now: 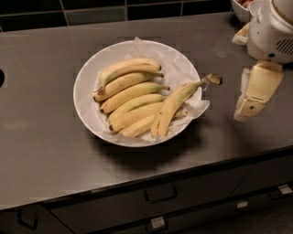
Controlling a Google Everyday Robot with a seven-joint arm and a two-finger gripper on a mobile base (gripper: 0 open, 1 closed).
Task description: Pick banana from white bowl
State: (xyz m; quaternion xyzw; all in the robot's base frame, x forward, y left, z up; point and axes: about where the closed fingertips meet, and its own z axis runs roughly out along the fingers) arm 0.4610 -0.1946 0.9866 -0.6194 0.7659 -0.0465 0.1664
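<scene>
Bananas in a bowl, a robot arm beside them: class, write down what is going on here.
A robot is set to pick the banana from the bowl. Its gripper hangs over the counter, right of the bowl, apart from the fruit. The banana lies at the bowl's right side, leaning across the shorter bananas, its dark stem tip poking past the rim toward the gripper. It has not been grasped yet.

Kitchen, grey steel countertop (pixel 46 137), handled drawers (pixel 160 194) below it, black wall tiles (pixel 91 13) behind it, cream gripper (pixel 249 103) above its right end
</scene>
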